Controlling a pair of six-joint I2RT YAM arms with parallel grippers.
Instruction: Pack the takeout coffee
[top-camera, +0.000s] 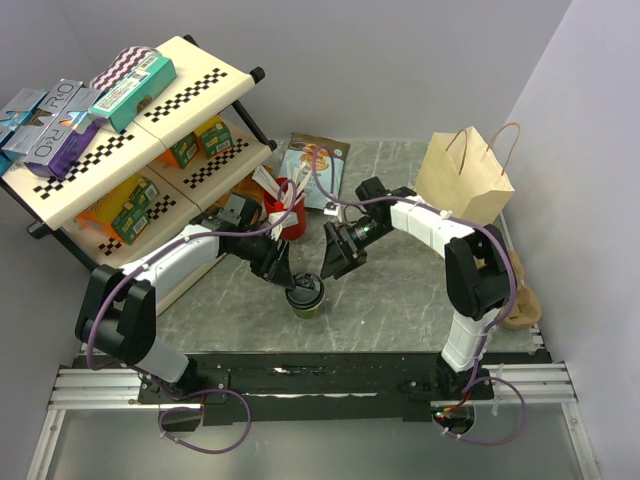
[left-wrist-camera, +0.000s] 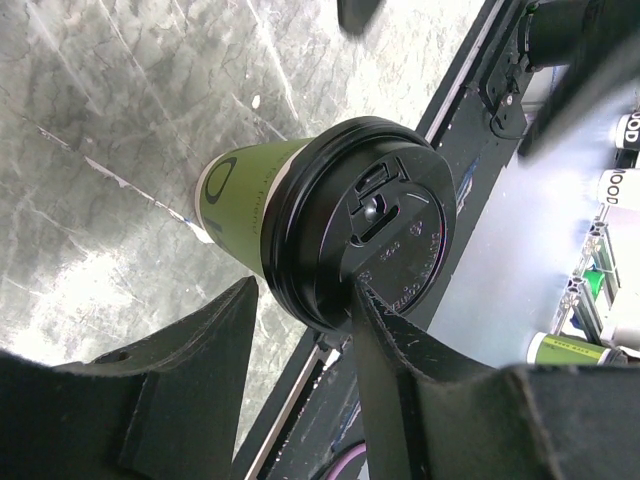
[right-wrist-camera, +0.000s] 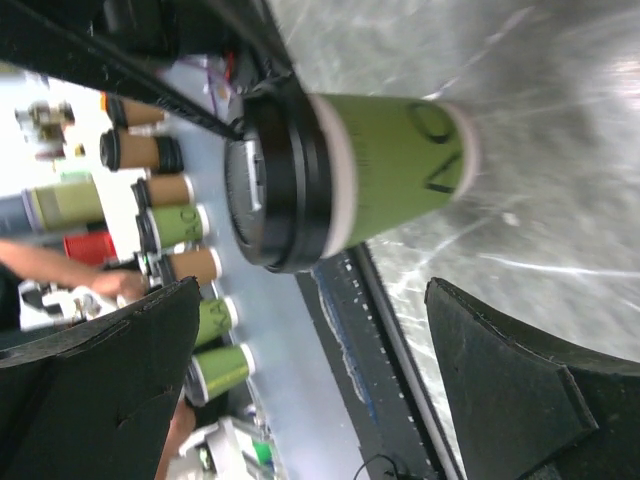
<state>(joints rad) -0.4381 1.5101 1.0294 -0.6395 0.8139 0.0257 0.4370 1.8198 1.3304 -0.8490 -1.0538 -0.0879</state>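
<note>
– takeout coffee (top-camera: 305, 297), the small dark-green paper cup with a round black plastic lid (left-wrist-camera: 372, 222): how much room round it?
– little on the far side: the left pincer (top-camera: 283, 272) sits just beside it toward the far left corner, the right pincer (top-camera: 332, 265) near it toward the far right. bare grey marbled table (top-camera: 400, 300) shows toward the near and right edges.
– the jaws?
– left ones parted, the lid's rim between them, one finger (left-wrist-camera: 395, 370) crossing its edge; touching or not, i cannot tell. right ones spread wide, holding nothing.
– where does it stand?
– upright, near the middle of the near edge, lid seated.
– round about?
– a red paper cup with white stirrers (top-camera: 288, 215) beyond the left pincer, a brown paper bag with handles (top-camera: 465, 178) at the far right corner, a cream shelf rack (top-camera: 130, 130) along the left edge, pale walls (top-camera: 400, 60).
</note>
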